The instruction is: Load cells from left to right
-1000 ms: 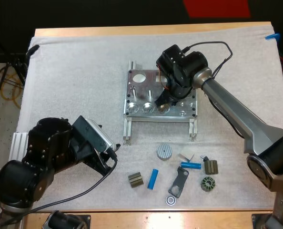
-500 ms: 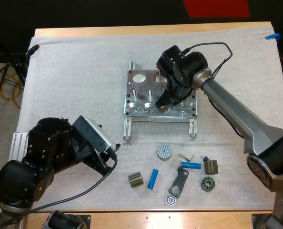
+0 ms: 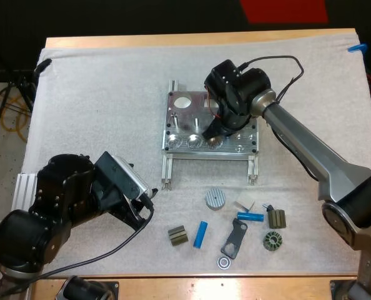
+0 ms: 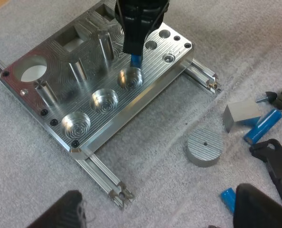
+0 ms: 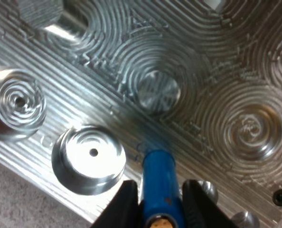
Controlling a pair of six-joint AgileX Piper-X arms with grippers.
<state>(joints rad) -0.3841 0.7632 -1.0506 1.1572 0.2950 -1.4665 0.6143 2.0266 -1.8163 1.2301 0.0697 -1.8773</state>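
Your right gripper (image 3: pixel 212 132) is clamped on a blue cell (image 5: pixel 157 183). The cell's long axis is near upright, leaning slightly, and its lower end hangs just beside the rightmost pocket (image 4: pixel 130 78) of three empty ones along the near edge of the metal fixture (image 4: pixel 145 102). The pocket lies off to one side, so the coming move is likely a short shift over it, then a descent. Your left gripper (image 4: pixel 160 194), fingers apart and empty, sits well off toward the near left corner of the mat (image 3: pixel 98 94).

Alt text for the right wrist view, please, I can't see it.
My right gripper holds a blue cell between its fingers, over the grooved metal fixture. An empty round pocket lies just beside the cell.
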